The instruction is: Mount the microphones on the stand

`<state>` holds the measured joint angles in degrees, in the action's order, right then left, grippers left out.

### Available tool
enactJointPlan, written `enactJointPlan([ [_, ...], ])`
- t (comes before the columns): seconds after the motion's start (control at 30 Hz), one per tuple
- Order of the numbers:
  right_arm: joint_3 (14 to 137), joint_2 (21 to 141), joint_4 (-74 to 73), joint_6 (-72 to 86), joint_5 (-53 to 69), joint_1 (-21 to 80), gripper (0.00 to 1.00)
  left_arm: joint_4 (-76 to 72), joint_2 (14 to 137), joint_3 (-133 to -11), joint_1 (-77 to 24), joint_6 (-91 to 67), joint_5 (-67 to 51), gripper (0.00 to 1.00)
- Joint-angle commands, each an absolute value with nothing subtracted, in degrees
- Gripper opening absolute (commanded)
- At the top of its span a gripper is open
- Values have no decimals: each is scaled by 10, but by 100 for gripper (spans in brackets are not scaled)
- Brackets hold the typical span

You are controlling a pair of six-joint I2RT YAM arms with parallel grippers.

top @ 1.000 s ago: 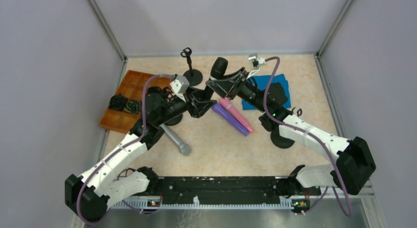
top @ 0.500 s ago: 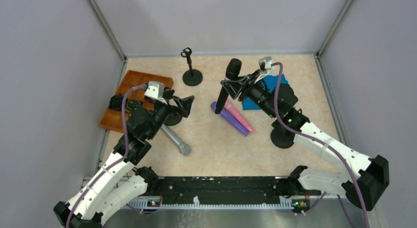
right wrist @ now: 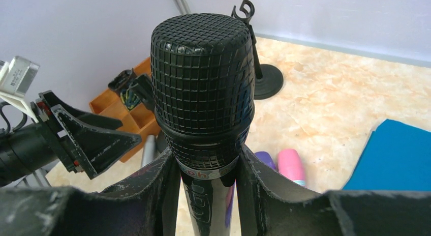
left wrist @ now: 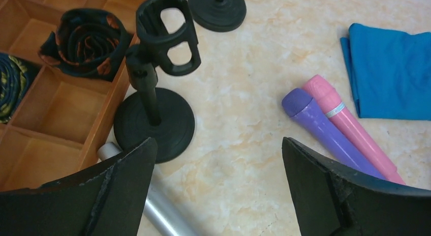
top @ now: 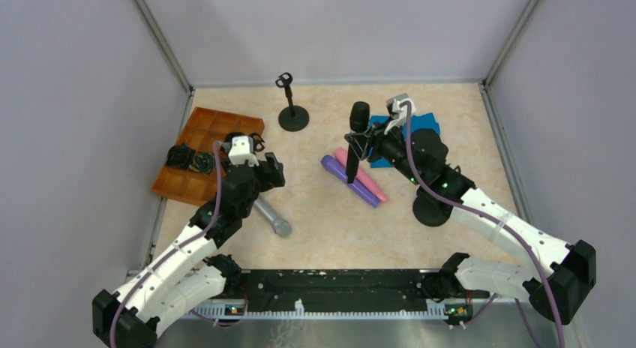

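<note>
A: Where's the black microphone (top: 359, 117)?
B: Upright, just left of the blue cloth (top: 428, 124), clamped between the fingers of the right gripper (right wrist: 206, 190).
A: And the left gripper (left wrist: 217, 149)?
B: Well left of the cloth, fingers spread wide, holding nothing.

The beige, marble-patterned table surface (top: 457, 130) is closed on three sides by plain, pale grey-lilac walls (top: 337, 33) — one behind the far edge, one along the left edge and one along the right edge. Two thin grey metal posts (top: 161, 39) rise from the far corners and lean outward in the top view. A narrow grey metal strip (top: 337, 83) runs along the far edge, at the foot of the far wall. Beyond the near edge lies a brushed grey metal ledge (top: 360, 334). The light is soft and even — shadows on the surface are weak.
</note>
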<state>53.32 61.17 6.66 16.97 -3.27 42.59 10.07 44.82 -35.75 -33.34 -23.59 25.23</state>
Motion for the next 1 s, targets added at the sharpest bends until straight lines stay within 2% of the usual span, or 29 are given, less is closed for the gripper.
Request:
enactJointPlan([
  [0.0,536,600,80,159,-37,423,0,56,447,-322,-331,-247,239,99],
  [0.23,533,595,62,156,-17,423,0,78,484,-332,-325,-250,312,98],
  [0.43,553,607,32,144,24,423,0,-79,519,-268,-314,-206,416,99],
  [0.53,562,612,19,140,40,423,0,-164,555,-248,-308,-174,428,98],
  [0.63,557,607,23,147,50,423,0,-224,587,-232,-277,-161,415,97],
  [0.7,549,601,31,155,54,423,0,-243,606,-227,-248,-169,400,93],
  [0.97,546,607,36,161,72,423,0,-420,635,-181,-176,-97,251,83],
])
